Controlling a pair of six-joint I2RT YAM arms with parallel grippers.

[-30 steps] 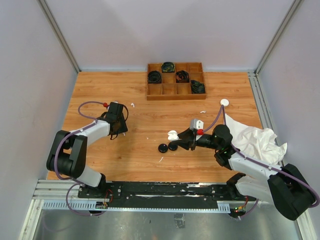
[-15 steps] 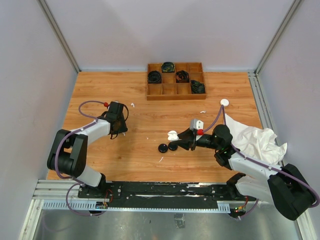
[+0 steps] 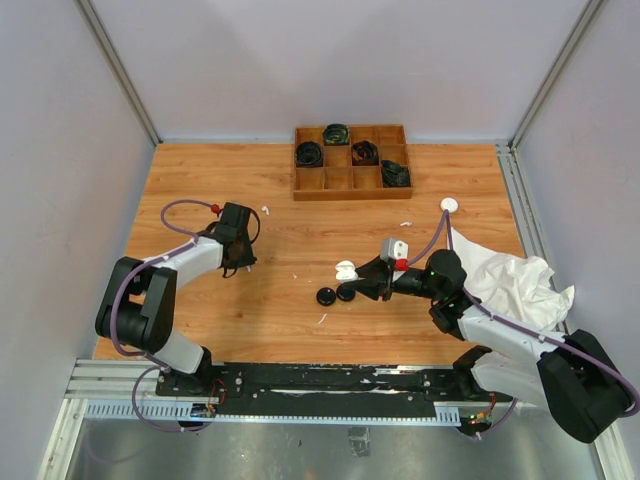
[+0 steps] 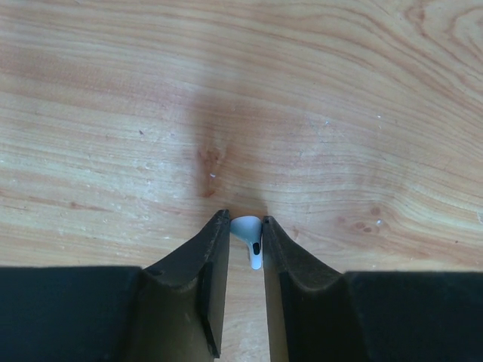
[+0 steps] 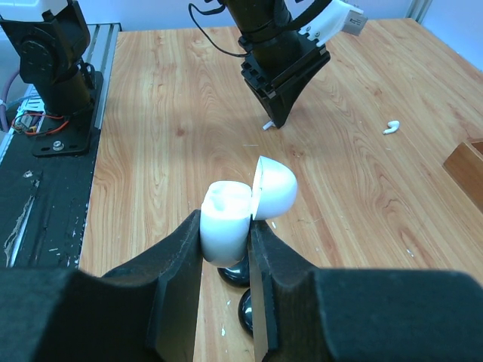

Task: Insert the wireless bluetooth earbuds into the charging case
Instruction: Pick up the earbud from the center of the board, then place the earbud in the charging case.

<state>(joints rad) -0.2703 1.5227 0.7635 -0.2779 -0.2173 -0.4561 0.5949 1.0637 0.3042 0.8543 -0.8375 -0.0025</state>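
Note:
In the left wrist view a small white earbud (image 4: 249,235) lies on the wood, stem pointing toward the camera. My left gripper (image 4: 243,220) is shut on it, both fingers touching its sides. From above, the left gripper (image 3: 237,262) points down at the table's left part. My right gripper (image 5: 226,235) is shut on the white charging case (image 5: 225,207), whose lid (image 5: 275,188) is hinged open. The case (image 3: 346,271) sits near the table's middle. More white earbuds (image 3: 266,210) (image 3: 406,223) lie loose on the wood.
Two black round cases (image 3: 326,296) (image 3: 346,292) lie beside the held case. A wooden tray (image 3: 350,180) with coiled black cables stands at the back. A white puck (image 3: 450,205) and a crumpled white cloth (image 3: 510,285) lie at the right.
The left gripper's jaws have narrowed onto the white earbud, and the left wrist shifted slightly. The right arm and the case have not moved.

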